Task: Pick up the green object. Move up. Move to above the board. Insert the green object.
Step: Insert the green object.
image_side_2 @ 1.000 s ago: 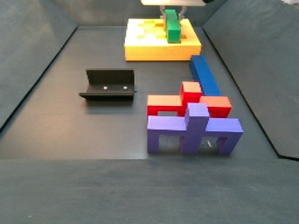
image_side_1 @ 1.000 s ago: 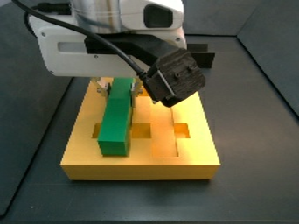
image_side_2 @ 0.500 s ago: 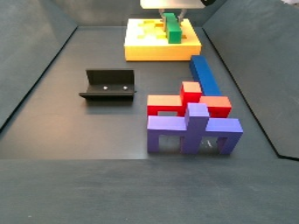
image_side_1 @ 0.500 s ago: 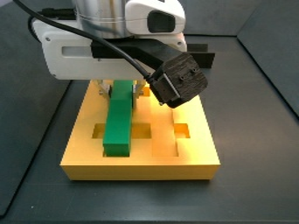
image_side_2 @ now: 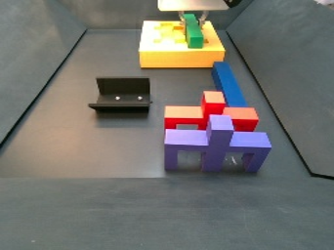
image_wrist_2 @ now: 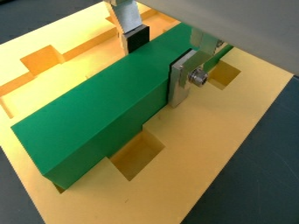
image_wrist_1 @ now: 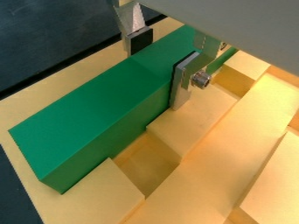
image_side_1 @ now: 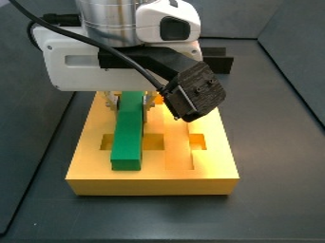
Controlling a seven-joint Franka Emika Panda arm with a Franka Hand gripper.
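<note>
The green object [image_wrist_1: 105,118] is a long green bar lying along a groove of the yellow-orange board [image_wrist_1: 233,157]. It also shows in the other wrist view [image_wrist_2: 100,122] and in both side views [image_side_1: 128,135] [image_side_2: 193,31]. My gripper [image_wrist_1: 162,59] [image_wrist_2: 160,57] is shut on the bar near its middle, one silver finger [image_wrist_1: 184,80] on each long side. In a side view the gripper [image_side_1: 131,97] is mostly hidden under the arm's white body, above the board [image_side_1: 191,176]. In a side view the gripper [image_side_2: 193,13] is at the top edge, over the board [image_side_2: 163,54].
A blue bar [image_side_2: 229,82] lies on the floor beside the board. A red piece [image_side_2: 206,107] and a purple piece [image_side_2: 216,146] stand past it. The fixture [image_side_2: 120,95] stands apart on the dark floor. Dark walls enclose the floor.
The gripper has come down only a touch, if at all, with the green bar. The bar's near end, already low a second ago, still sits low on the board.
</note>
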